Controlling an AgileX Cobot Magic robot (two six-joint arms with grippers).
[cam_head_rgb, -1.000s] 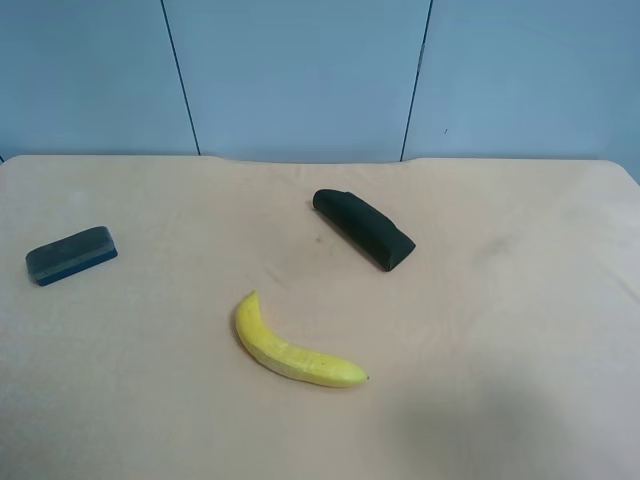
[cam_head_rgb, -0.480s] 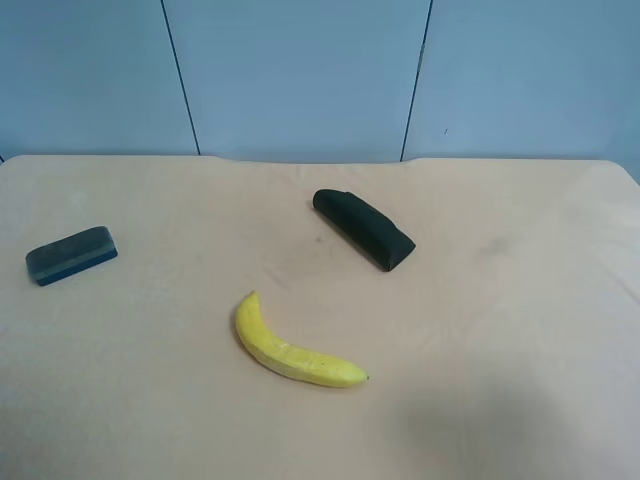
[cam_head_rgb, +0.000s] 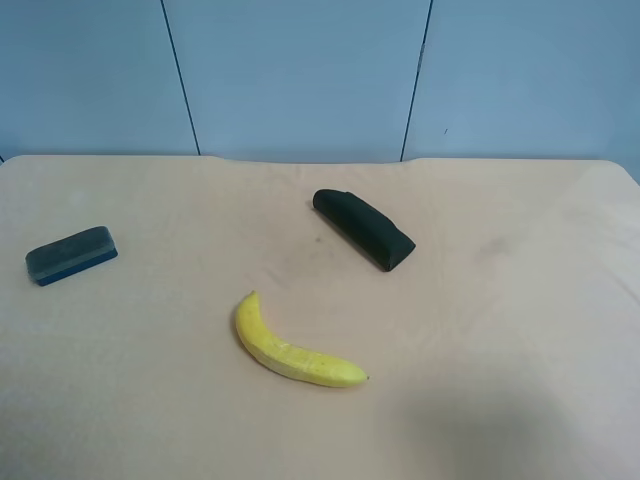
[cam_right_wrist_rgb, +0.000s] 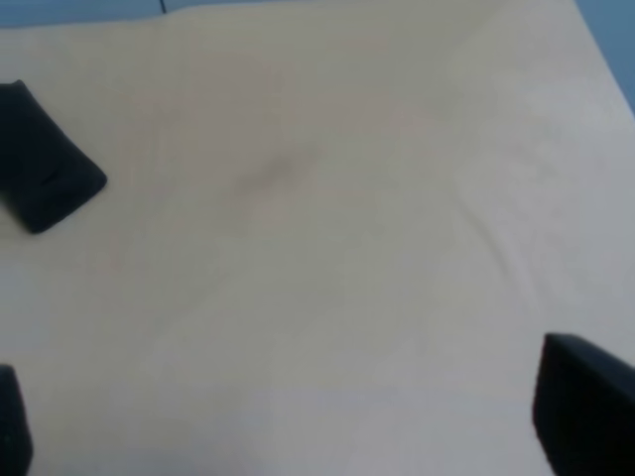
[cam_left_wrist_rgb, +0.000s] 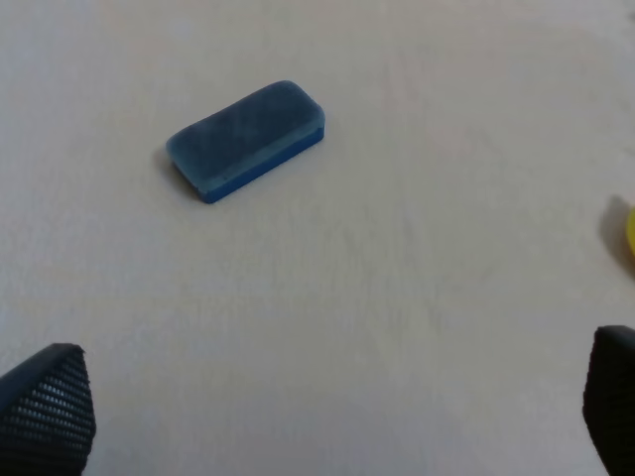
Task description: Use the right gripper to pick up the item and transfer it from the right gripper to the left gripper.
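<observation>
The item, a small block eraser [cam_head_rgb: 71,254] with a dark grey top on a blue base, lies flat at the exterior high view's left edge. It also shows in the left wrist view [cam_left_wrist_rgb: 246,140], well ahead of my left gripper [cam_left_wrist_rgb: 327,407], whose fingertips [cam_left_wrist_rgb: 45,407] stand wide apart and hold nothing. My right gripper [cam_right_wrist_rgb: 298,421] is open too, with its fingertips [cam_right_wrist_rgb: 585,416] at the frame's lower corners above bare cloth. Neither arm shows in the exterior high view.
A yellow banana [cam_head_rgb: 290,348] lies near the table's middle front; its tip shows in the left wrist view [cam_left_wrist_rgb: 629,230]. A black wedge-shaped case [cam_head_rgb: 364,229] lies behind it and shows in the right wrist view [cam_right_wrist_rgb: 40,174]. A beige cloth [cam_head_rgb: 520,330] covers the table; blue panels stand behind.
</observation>
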